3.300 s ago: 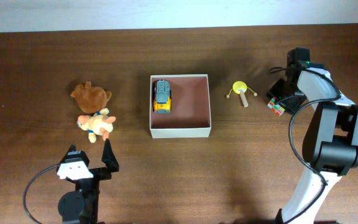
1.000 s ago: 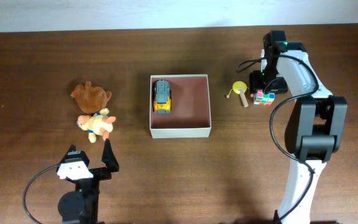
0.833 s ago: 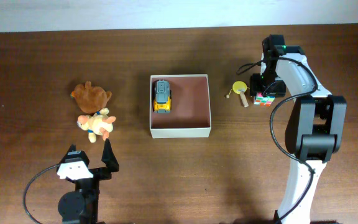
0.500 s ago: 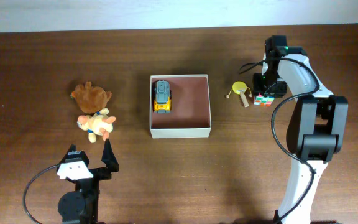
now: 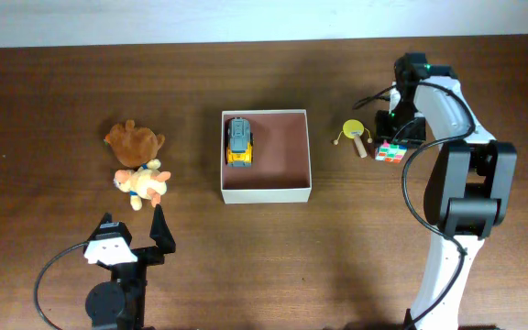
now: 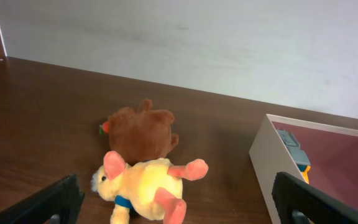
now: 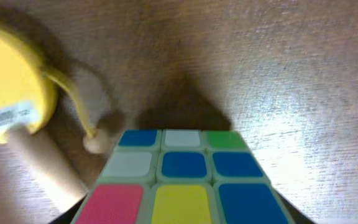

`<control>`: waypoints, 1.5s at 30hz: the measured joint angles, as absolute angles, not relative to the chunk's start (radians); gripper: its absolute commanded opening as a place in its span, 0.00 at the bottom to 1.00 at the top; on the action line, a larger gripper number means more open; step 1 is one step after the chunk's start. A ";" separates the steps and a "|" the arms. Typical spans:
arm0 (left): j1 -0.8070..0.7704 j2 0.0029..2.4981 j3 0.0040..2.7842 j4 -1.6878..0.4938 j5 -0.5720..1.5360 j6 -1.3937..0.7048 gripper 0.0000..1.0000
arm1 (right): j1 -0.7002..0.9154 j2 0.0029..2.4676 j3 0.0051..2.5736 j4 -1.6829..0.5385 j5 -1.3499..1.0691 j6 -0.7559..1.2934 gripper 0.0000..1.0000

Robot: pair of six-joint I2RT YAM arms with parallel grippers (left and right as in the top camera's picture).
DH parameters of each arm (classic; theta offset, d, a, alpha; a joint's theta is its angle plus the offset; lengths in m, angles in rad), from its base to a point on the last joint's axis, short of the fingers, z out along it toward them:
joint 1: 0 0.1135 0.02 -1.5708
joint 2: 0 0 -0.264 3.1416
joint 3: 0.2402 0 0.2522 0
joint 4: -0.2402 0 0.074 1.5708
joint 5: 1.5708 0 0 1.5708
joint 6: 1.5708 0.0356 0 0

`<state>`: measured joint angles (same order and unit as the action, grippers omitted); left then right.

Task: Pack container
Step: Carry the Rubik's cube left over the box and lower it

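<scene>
Your right gripper (image 5: 398, 135) sits low over the coloured cube (image 5: 391, 152), at the far right of the table (image 5: 62, 73). From above, the arm hides the fingertips. The wrist camera shows only the cube's (image 7: 182, 180) top face filling the bottom of the view, so you cannot tell whether the fingers are spread or pinching it. Just left of the cube lies a yellow rattle (image 5: 352, 131) with a wooden handle; in the wrist view the rattle (image 7: 8, 102) has its handle almost against the cube's corner.

Your left gripper (image 5: 134, 220) is near the table's front edge with its fingers (image 6: 61, 199) spread wide and nothing between them. Just beyond it lie a yellow soft toy (image 5: 142, 181) and, touching it on the far side, a brown soft toy (image 5: 134, 140).

The container (image 5: 266, 193) stands at the middle of the table, between the two groups of toys and apart from both. A toy truck (image 5: 238, 142) rests inside it against the left wall; the remaining floor is bare.
</scene>
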<state>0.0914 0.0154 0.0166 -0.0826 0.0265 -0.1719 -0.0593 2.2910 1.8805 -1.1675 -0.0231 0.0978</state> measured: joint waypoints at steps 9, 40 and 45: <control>0.091 0.015 0.017 -0.083 0.027 -0.172 0.99 | -0.056 2.285 2.192 -1.417 -0.297 -0.030 0.47; 0.091 0.015 0.017 -0.083 0.027 -0.172 0.99 | 0.495 2.271 2.151 -1.176 0.014 0.290 0.47; 0.091 0.015 0.017 -0.083 0.026 -0.172 0.99 | 0.493 2.278 2.085 -1.122 0.086 0.334 0.47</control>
